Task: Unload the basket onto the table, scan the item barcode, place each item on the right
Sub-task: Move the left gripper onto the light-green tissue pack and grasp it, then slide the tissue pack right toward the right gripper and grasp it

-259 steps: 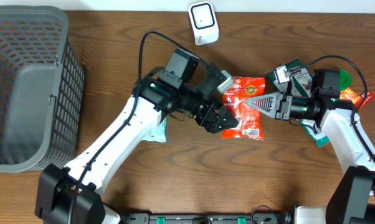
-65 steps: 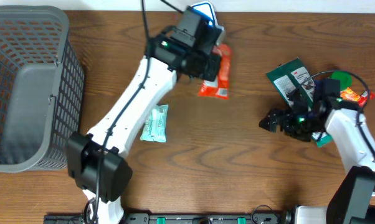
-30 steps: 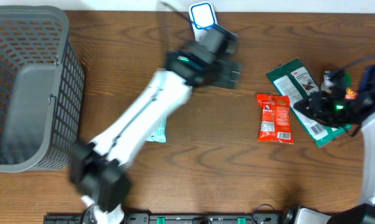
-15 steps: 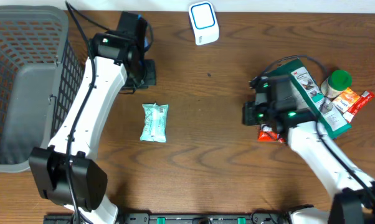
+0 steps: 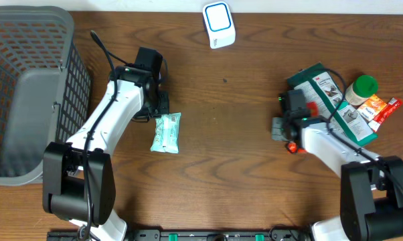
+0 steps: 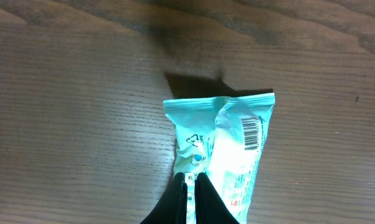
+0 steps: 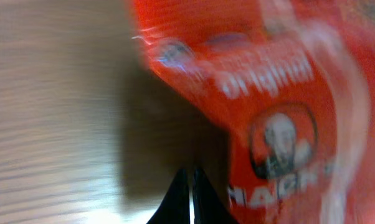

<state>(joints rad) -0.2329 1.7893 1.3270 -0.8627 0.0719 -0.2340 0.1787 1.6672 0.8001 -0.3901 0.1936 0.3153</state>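
A mint-green packet (image 5: 166, 132) lies flat on the wooden table, its barcode (image 6: 252, 132) facing up. My left gripper (image 5: 161, 114) is shut, and its tips (image 6: 192, 180) hang over the packet's far part without gripping it. A red snack packet (image 7: 268, 93) lies under my right arm, with only a red corner (image 5: 292, 146) showing from above. My right gripper (image 7: 190, 174) is shut and empty just left of it, over shadowed table. The white scanner (image 5: 219, 25) stands at the back centre.
A grey mesh basket (image 5: 27, 94) fills the left side. At the right lie a dark green package (image 5: 325, 94), a green-capped bottle (image 5: 363, 86) and an orange-red packet (image 5: 380, 107).
My left gripper has come down from beside the basket to the mint packet's top end. My right arm has moved over the red packet, which lay uncovered a second ago.
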